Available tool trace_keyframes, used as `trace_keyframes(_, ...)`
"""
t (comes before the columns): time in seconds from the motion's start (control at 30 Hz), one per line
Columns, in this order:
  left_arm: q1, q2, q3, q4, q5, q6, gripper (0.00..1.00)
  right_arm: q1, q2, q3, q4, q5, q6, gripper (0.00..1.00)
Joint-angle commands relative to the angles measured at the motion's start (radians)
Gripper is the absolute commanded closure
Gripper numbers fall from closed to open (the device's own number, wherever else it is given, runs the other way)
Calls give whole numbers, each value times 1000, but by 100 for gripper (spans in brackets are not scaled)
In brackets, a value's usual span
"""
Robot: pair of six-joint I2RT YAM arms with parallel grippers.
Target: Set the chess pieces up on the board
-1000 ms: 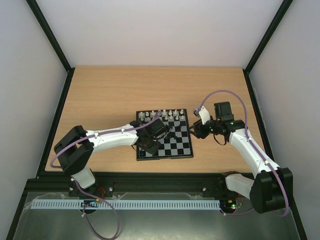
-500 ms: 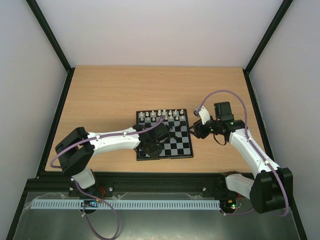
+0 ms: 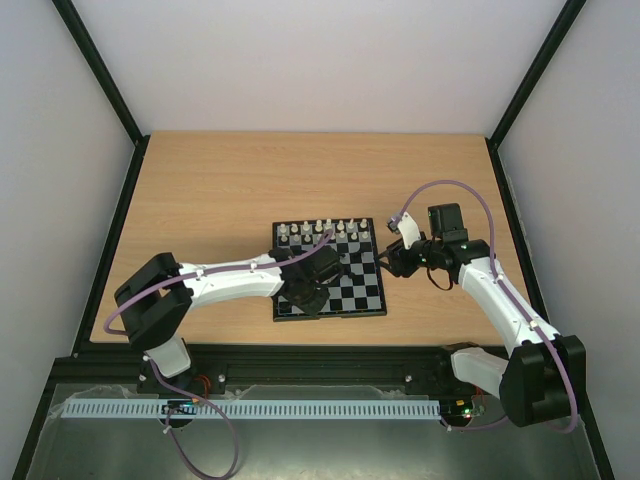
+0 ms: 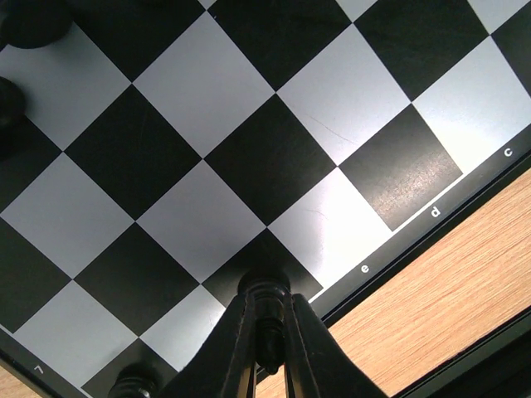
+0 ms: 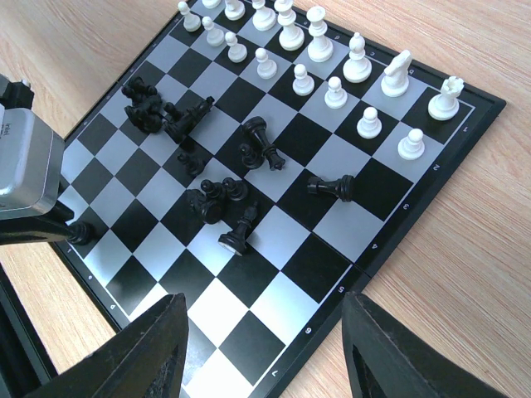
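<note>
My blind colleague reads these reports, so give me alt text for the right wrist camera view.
Chessboard seen at an angle: white pieces stand in two rows along its far edge, black pieces lie jumbled mid-board, several toppled. The right gripper frames the bottom, jaws open.

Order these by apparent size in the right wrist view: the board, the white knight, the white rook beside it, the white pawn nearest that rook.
1. board
2. white knight and white rook: too alike to rank
3. white pawn

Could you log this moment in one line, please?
left jaws: shut on black piece, board edge | right jaws: open | loose black pieces: mid-board
</note>
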Motion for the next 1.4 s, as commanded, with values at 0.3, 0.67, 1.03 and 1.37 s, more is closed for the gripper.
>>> trace_keyframes(0.3,21,-69,64,-55,-45,-1,71,-2,-11,-11,-23,-13,-12,47)
trace_keyframes(0.67,166,22,199,26,-55,76,76,-2,-15,-11,-24,-8,-12,47)
trace_keyframes(1.03,171,200,315,20,-73,98,75,-2,-18,-10,-25,-11,-13,47)
trace_keyframes(1.37,170,254,317,38,-52,105,77,-2,-20,-11,-27,-13,-13,47)
